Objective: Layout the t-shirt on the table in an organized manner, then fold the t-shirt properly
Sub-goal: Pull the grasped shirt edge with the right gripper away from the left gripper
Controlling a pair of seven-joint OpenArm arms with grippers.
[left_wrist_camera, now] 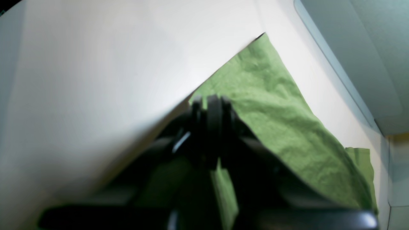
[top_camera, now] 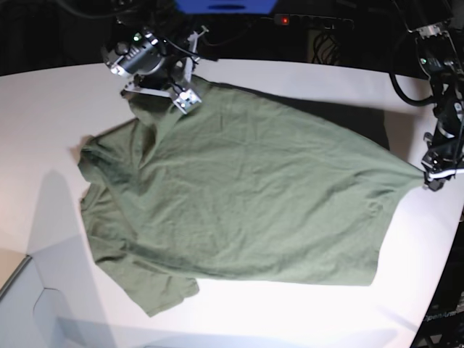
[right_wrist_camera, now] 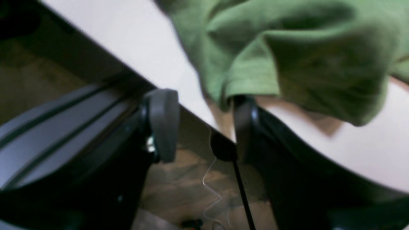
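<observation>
The olive-green t-shirt lies mostly spread and wrinkled on the white table, one sleeve at the near left. My left gripper is at the right table edge, shut on a shirt corner pulled to a point. In the left wrist view its fingers pinch the cloth, which stretches away over the table. My right gripper is at the shirt's far left edge. In the right wrist view it is open at the table edge. One finger touches a bunched hem.
Dark surroundings, cables and a power strip with a red light lie behind the table. A pale grey panel sits at the front left corner. Brown floor with a thin wire shows below the table edge.
</observation>
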